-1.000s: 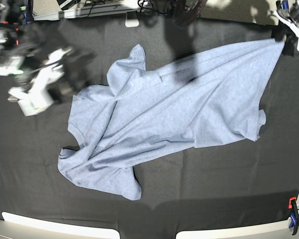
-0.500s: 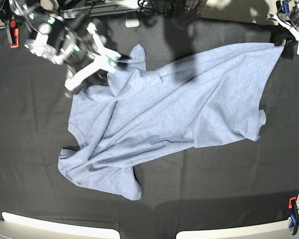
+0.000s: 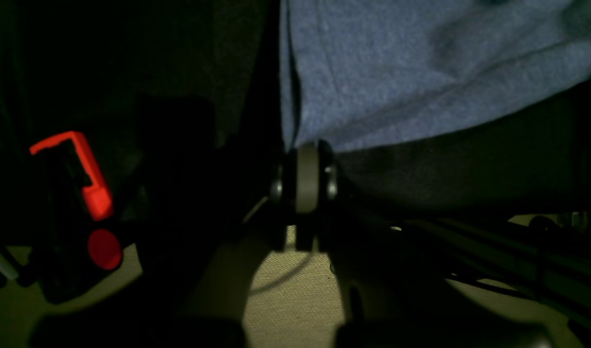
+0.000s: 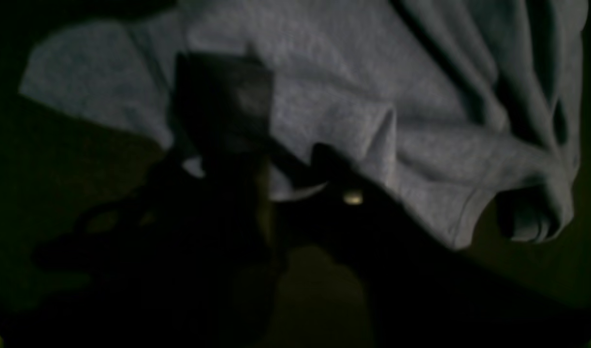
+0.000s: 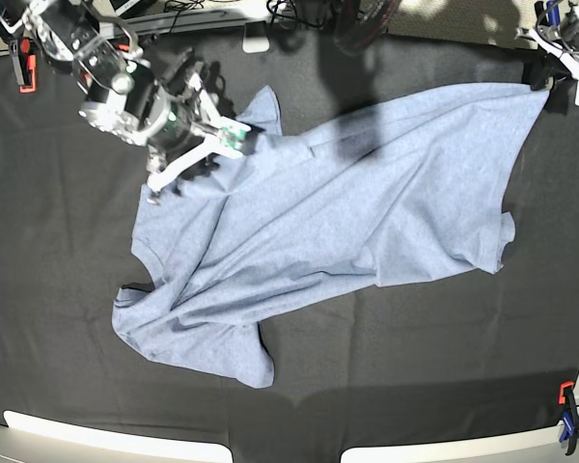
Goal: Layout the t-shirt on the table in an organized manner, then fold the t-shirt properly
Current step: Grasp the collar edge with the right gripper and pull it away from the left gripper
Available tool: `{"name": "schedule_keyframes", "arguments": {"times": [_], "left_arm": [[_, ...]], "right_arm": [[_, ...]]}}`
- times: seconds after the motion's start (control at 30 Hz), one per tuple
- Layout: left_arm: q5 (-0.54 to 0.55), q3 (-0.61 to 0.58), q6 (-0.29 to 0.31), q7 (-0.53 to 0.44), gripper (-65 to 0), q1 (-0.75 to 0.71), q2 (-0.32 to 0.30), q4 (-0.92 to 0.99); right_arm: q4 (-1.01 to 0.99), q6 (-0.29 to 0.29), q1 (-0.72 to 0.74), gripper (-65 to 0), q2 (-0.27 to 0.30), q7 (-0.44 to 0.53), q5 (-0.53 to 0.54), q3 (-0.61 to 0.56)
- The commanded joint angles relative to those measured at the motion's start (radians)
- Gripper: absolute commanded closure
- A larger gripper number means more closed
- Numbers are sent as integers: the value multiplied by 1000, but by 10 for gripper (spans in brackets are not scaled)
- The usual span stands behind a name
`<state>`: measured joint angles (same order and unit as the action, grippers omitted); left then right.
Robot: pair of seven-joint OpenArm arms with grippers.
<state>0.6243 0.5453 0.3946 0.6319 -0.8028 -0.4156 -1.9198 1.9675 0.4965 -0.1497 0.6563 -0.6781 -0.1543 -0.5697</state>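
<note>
Left claw clenched on a corner of the t-shirt, pinning the hem at the far right corner of the black-draped surface; fingers pressed together with blue-grey cloth rising straight out of them in the left wrist view, a red clamp just beside in the gloom. Right claw coming down over the garment's upper left part, near the far edge of the surface, fingers still above raised folds by a sleeve. How far apart they stand, or whether any cloth is caught between them, impossible to tell: right wrist view too dark and blurred, showing only black fingers against bunched grey-blue fabric. T-shirt sprawled crumpled and slantwise across the middle of the surface, drawn taut toward the left claw at the far right corner, its other end trailing toward the near left, a second sleeve folded under near the front. Another clamp at the near right corner.
</note>
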Motion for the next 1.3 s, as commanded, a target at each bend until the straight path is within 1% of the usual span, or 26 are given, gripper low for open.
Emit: {"name": "schedule_keyframes", "arguments": {"times": [0.0, 0.07, 0.17, 0.23, 0.33, 0.4, 0.43, 0.5, 0.57, 0.63, 0.73, 0.77, 0.8, 0.87, 0.93, 1.03, 1.17, 1.27], "left_arm": [[6, 11, 2, -19, 0, -6, -11, -16], [5, 11, 2, -19, 0, -6, -11, -16], [5, 11, 2, -18, 0, -6, -11, -16], [5, 11, 2, -18, 0, -6, -11, -16], [5, 11, 2, -18, 0, -6, -11, -16], [5, 11, 2, -18, 0, -6, -11, -16], [5, 11, 2, -19, 0, -6, -11, -16], [5, 11, 2, -19, 0, -6, -11, -16], [5, 11, 2, -19, 0, -6, -12, -16], [6, 11, 2, -19, 0, -6, -11, -16], [6, 11, 2, -19, 0, -6, -11, -16], [6, 11, 2, -19, 0, -6, -12, -16], [6, 11, 2, -19, 0, -6, -11, -16], [6, 11, 2, -19, 0, -6, -11, -16], [6, 11, 2, -19, 0, -6, -11, -16], [6, 11, 2, -19, 0, -6, -12, -16], [6, 11, 2, -19, 0, -6, -12, -16], [6, 11, 2, -19, 0, -6, -12, -16]], "right_arm": [[15, -10, 9, -12, 5, -2, -3, 5], [19, -10, 8, 0, 0, -34, -3, 8], [68, -8, -6, 0, 18, -162, 22, 7], [134, -7, -37, 0, 63, -238, 64, 8], [251, -7, -130, 0, 144, -305, 48, 8], [309, -7, -209, 0, 182, -314, 31, 20], [328, -7, -246, 0, 192, -308, 12, 32], [347, -16, -292, 0, 186, -278, -17, 67], [347, -79, -299, 0, 172, -204, -18, 101], [346, -90, -295, -8, 149, -145, -6, 134], [333, -89, -294, -232, 114, -81, 55, 170], [321, -89, -294, -287, 106, -64, 61, 171], [305, -88, -293, -322, 97, -50, 61, 170], [262, -89, -281, -330, 72, -40, 66, 169], [209, -98, -249, -330, 39, -47, 107, 169], [136, -156, -192, -330, -26, -83, 166, 169], [51, -158, -130, -329, -119, -156, 199, 169], [-3, -156, -101, -329, -181, -176, 200, 169]]}}
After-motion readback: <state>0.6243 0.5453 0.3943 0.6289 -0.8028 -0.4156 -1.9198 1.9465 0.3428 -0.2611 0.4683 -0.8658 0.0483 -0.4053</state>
